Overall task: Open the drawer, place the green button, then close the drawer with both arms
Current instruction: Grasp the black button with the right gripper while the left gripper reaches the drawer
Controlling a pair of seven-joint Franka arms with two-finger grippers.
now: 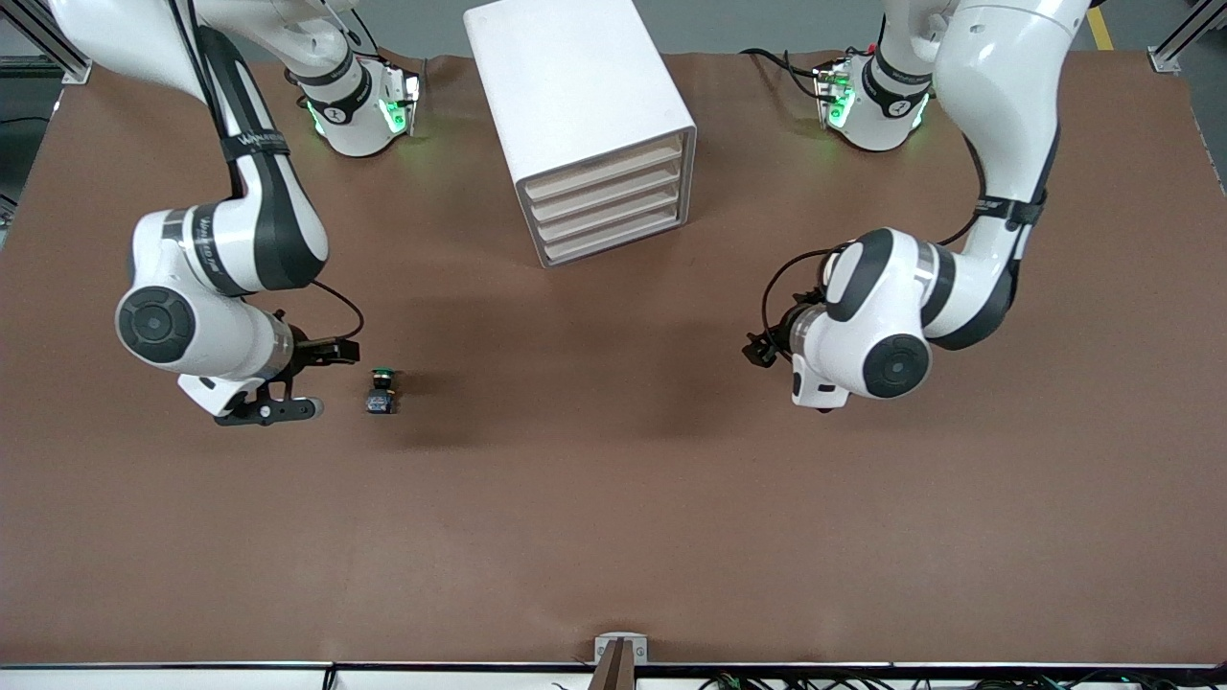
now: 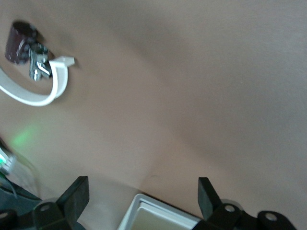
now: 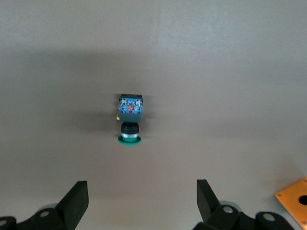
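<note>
The button [image 1: 382,391], green cap on a black and blue body, lies on the brown table toward the right arm's end. In the right wrist view the button [image 3: 130,120] lies ahead of the jaws. My right gripper [image 1: 335,380] is open and empty, raised beside the button and apart from it, and it also shows in its own view [image 3: 141,191]. The white drawer cabinet [image 1: 585,105] stands at the middle, near the bases, with all its drawers [image 1: 609,206] shut. My left gripper [image 2: 141,189] is open and empty, with a cabinet corner [image 2: 158,215] in view beyond its jaws. It is mostly hidden under its wrist in the front view.
An orange cube with a hole [image 3: 296,197] shows at the edge of the right wrist view. A white curved bracket [image 2: 50,91] with a metal clip shows in the left wrist view. The brown table [image 1: 613,498] stretches wide toward the front camera.
</note>
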